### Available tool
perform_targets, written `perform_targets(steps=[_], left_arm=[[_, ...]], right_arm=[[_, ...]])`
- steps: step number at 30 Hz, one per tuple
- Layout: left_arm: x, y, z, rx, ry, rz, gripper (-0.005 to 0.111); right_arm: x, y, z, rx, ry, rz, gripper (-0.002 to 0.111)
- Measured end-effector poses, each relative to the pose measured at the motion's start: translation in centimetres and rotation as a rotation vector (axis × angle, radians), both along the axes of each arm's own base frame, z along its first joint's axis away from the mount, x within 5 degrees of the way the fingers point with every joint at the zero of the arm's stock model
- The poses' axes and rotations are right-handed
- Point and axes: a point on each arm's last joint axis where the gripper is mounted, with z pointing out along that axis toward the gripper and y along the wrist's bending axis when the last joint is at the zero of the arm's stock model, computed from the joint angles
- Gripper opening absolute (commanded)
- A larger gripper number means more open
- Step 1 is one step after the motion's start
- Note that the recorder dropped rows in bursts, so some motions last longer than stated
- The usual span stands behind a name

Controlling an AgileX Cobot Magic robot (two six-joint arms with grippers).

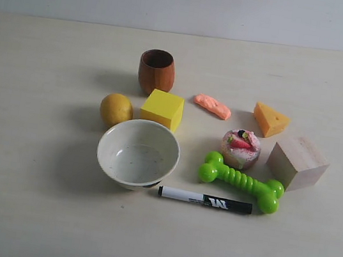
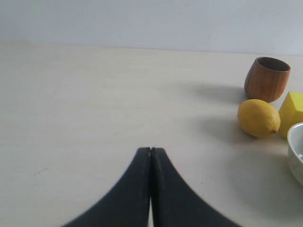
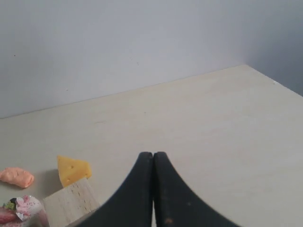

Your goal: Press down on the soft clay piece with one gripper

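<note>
Clay (image 1: pixel 212 105) beside cheese (image 1: pixel 270 119) looks soft, tacky: press its middle; left pincer (image 2: pixel 150 156), right pincer (image 3: pixel 153 161) both closed, empty.

marker (image 1: pixel 205 200) | white logo on its black barrel, resembles "M", not clearly legible | other readable text: none

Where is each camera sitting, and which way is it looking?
Exterior view: high, off the arms, looking down at the table; no robot part shows.
Left wrist view: low, looking past the shut left gripper toward the lemon and wooden cup.
Right wrist view: low, looking past the shut right gripper toward the wall.
Shared: exterior and right wrist views both show the soft clay piece.
</note>
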Motion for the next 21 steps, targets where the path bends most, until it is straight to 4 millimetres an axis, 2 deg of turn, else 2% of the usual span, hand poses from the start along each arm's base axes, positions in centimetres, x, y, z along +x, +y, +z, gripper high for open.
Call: perform_targets(steps=[6, 10, 21], left_arm=[[0.0, 0.0, 0.0, 0.0, 0.0, 0.0, 0.0], [0.0, 0.0, 0.0, 0.0, 0.0, 0.0, 0.0], [0.0, 0.0, 0.0, 0.0, 0.0, 0.0, 0.0]], right_arm=[[-0.9, 0.0, -1.7, 0.001, -0.04, -0.018, 0.0], [-1.2, 0.0, -1.6, -0.002, -0.074, -0.026, 0.0], [-1.4, 0.2, -2.1, -0.021, -0.013, 0.016, 0.0]])
